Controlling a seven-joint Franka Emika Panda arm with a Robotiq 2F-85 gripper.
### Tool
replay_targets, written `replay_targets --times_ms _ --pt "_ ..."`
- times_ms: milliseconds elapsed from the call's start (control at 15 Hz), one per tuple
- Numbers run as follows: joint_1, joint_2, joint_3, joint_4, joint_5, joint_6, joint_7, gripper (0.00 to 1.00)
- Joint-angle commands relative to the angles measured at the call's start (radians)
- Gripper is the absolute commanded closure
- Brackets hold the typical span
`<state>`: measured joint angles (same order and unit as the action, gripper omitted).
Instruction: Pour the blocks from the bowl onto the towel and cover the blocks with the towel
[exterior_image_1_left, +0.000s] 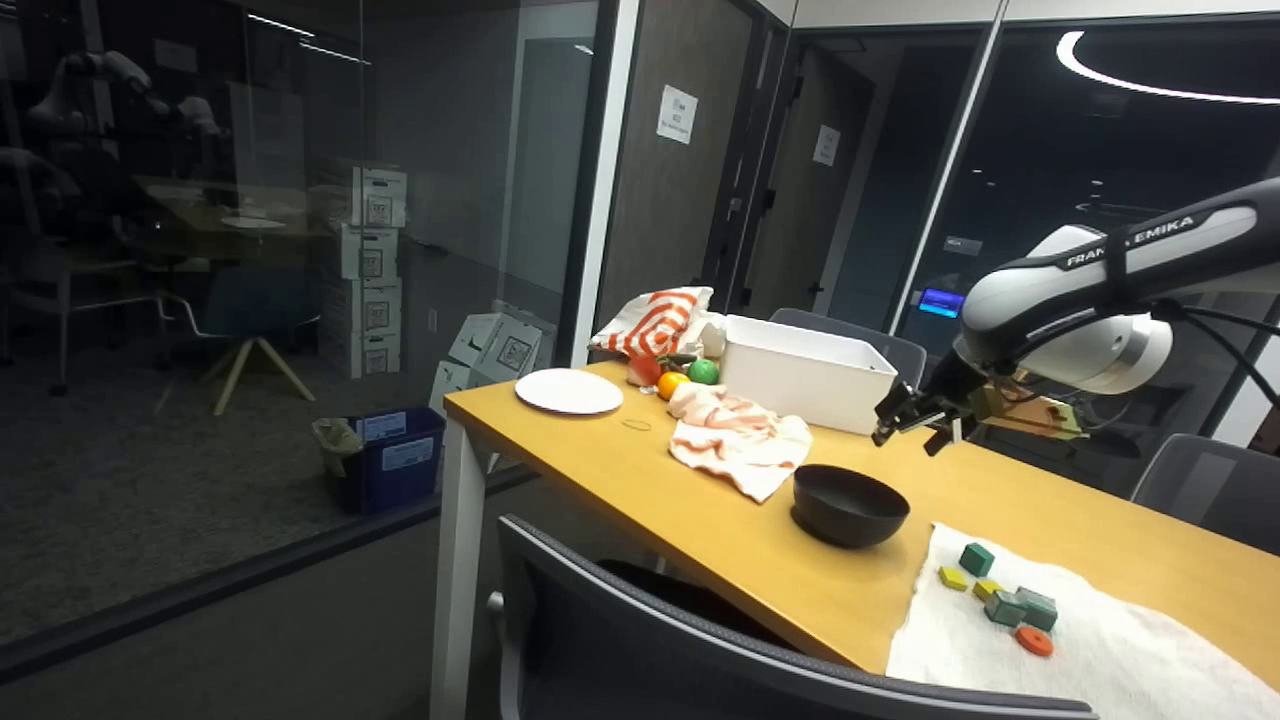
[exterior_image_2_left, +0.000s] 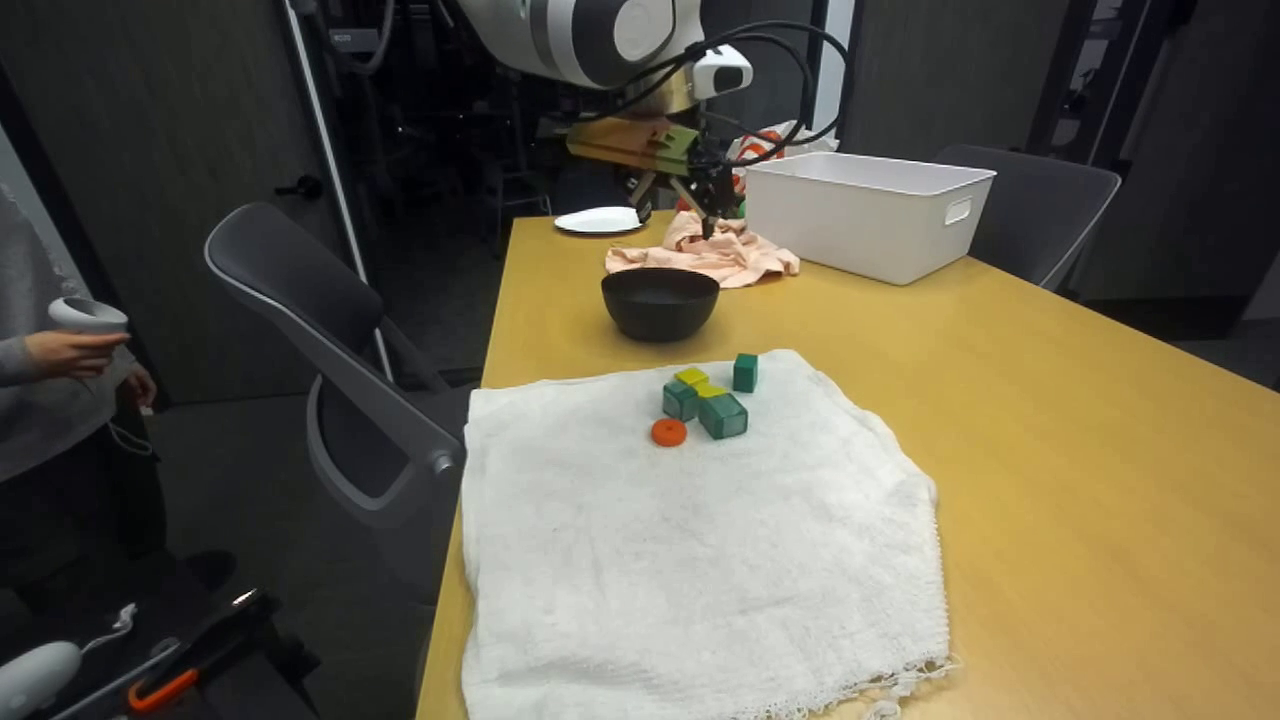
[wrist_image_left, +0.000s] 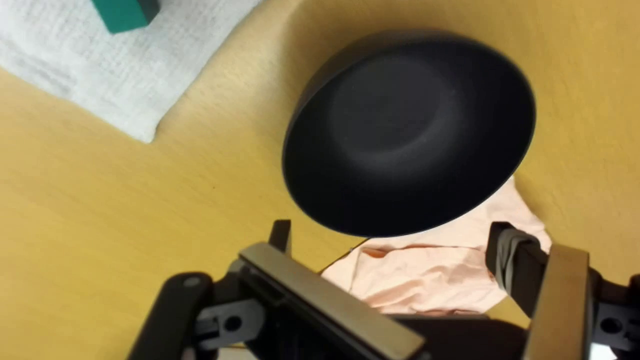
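The gripper (wrist_image_left: 390, 229) hangs spread near the bowl (exterior_image_2_left: 660, 306), its height hard to judge. Blocks (exterior_image_2_left: 723, 415) lie on the towel (exterior_image_2_left: 700, 560).

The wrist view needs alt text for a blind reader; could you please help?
An empty bowl stands on the table beyond the open gripper. A green block lies on the towel, top left; a pinkish cloth, lower right.

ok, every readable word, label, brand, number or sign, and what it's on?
"FRAN": robot arm, before a black band.
"EMIKA": same arm, past the band.
Too small or blurred to read: door papers, sign plate, box labels, bin labels, blue screen.
Wrist view: none seen.
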<state>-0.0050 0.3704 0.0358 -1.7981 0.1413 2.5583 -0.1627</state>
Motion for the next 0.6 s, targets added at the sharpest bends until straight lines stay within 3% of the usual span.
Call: replay_targets --times_ms 0,200,533 --pt "0.005 0.075 -0.063 0.081 -0.118 0.135 0.066 0.00" --pt "0.003 0.140 -0.138 0.156 -0.194 0.176 0.154 0.00" --pt "-0.009 0.245 -0.217 0.282 -0.255 0.109 0.230 0.00"
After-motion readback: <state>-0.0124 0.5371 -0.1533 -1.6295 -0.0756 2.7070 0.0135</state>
